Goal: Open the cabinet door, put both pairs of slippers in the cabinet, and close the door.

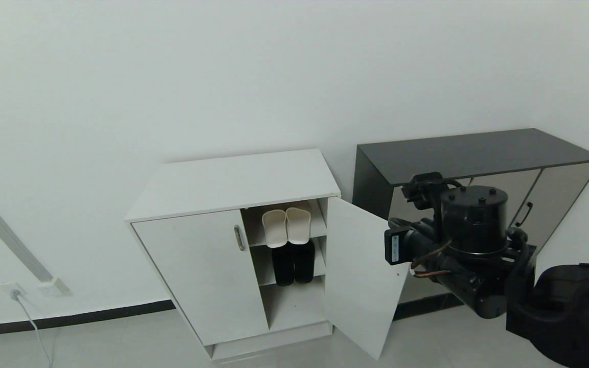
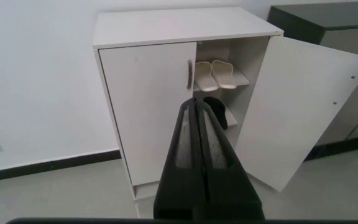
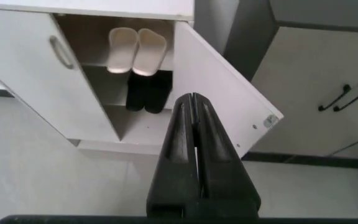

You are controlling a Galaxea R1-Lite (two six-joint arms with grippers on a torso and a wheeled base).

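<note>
The white cabinet (image 1: 233, 181) stands against the wall with its right door (image 1: 358, 273) swung open and its left door (image 1: 207, 271) closed. A white pair of slippers (image 1: 287, 225) lies on the top shelf and a black pair of slippers (image 1: 293, 263) on the middle shelf. My right arm is raised just outside the open door's edge; its gripper (image 3: 194, 109) is shut and empty, facing the open door (image 3: 229, 93). My left gripper (image 2: 196, 107) is shut and empty, held in front of the cabinet (image 2: 179, 25).
A dark sideboard (image 1: 473, 153) with handled doors stands right of the cabinet, close behind the open door. A wall socket with a cable (image 1: 16, 294) is low on the left wall. Bare floor (image 1: 95, 342) lies in front.
</note>
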